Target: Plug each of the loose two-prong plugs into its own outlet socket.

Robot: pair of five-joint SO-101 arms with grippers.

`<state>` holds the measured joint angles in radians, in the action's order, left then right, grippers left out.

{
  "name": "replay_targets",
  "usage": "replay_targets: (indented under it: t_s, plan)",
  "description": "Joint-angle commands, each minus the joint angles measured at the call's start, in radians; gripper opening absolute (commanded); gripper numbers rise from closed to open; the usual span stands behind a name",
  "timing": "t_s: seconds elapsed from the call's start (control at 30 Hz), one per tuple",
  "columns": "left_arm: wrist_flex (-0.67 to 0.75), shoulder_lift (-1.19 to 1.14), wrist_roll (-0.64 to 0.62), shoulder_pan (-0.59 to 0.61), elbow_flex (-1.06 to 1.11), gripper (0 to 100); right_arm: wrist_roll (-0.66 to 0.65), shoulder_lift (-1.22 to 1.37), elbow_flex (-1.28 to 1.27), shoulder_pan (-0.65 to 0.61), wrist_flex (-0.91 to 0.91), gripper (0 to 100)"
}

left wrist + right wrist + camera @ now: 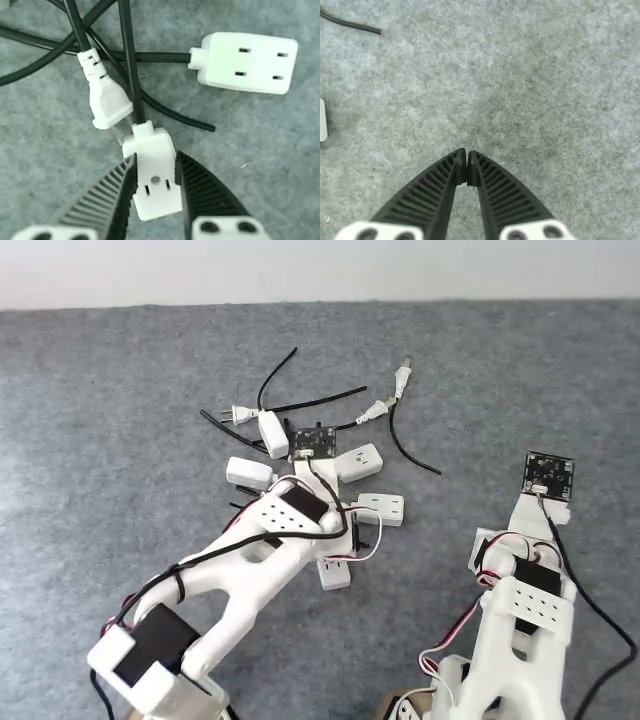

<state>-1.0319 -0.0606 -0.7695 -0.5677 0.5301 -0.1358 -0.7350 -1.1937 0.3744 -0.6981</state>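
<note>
Within left gripper (155,158), one socket (153,187) not yet clamped, one plug (106,102) just beside

Grey carpeted worktop (120,390), white wall along far edge. Left arm (250,560) stretches from near-left corner to centre, wrist over cluster of white outlet sockets (380,507) fanned around it. Beyond cluster: loose plug (240,416), prongs pointing left; pair of white plugs (375,410) farther right, one beyond the other. Black cords (320,400) cross among them. Right arm (525,610) at near right, well apart from cluster, tip over bare carpet.
</note>
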Motion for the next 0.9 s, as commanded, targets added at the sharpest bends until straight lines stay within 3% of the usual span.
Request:
replay_targets:
  t_s: [0.0, 0.47, 0.73, 0.87]
  plan:
    - [0.048, 0.025, -0.005, 0.026, 0.042, 11, -0.014, -0.004, 0.014, 0.005, 0.021, 1.5]
    - [0.055, 0.035, 0.041, 0.028, 0.074, 12, -0.021, 0.001, 0.014, 0.005, 0.022, 1.5]
    - [-0.014, 0.032, -0.049, 0.023, 0.047, 29, -0.064, 0.002, 0.014, 0.005, 0.022, 1.5]
    - [-0.014, 0.026, -0.049, 0.02, 0.051, 30, -0.064, 0.002, 0.014, 0.005, 0.022, 1.5]
